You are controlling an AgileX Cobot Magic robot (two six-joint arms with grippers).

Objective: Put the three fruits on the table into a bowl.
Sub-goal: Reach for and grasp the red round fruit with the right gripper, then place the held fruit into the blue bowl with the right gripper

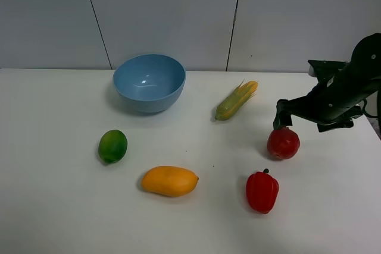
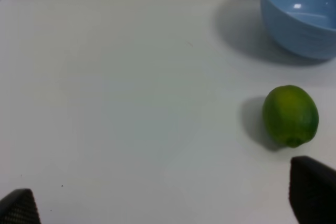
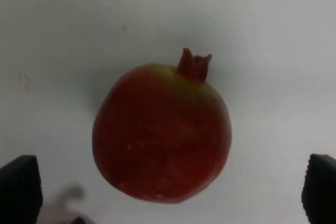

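The red pomegranate (image 1: 283,143) with a small crown sits on the white table (image 1: 53,212) at the right. My right gripper (image 1: 281,123) hovers just above it, open and empty. In the right wrist view the pomegranate (image 3: 161,132) lies between the spread fingertips (image 3: 20,188). The green lime (image 1: 112,146) lies left of centre and the orange-yellow mango (image 1: 169,181) lies in front of it. The light-blue bowl (image 1: 149,81) stands at the back, empty. My left gripper (image 2: 165,203) is open and empty, with the lime (image 2: 290,115) and bowl (image 2: 302,22) ahead of it; it does not show in the exterior view.
A glossy red bell pepper (image 1: 262,191) stands in front of the pomegranate, close to it. A yellow-green corn cob (image 1: 236,100) lies between the bowl and the right arm. A grey panelled wall runs behind the table's back edge.
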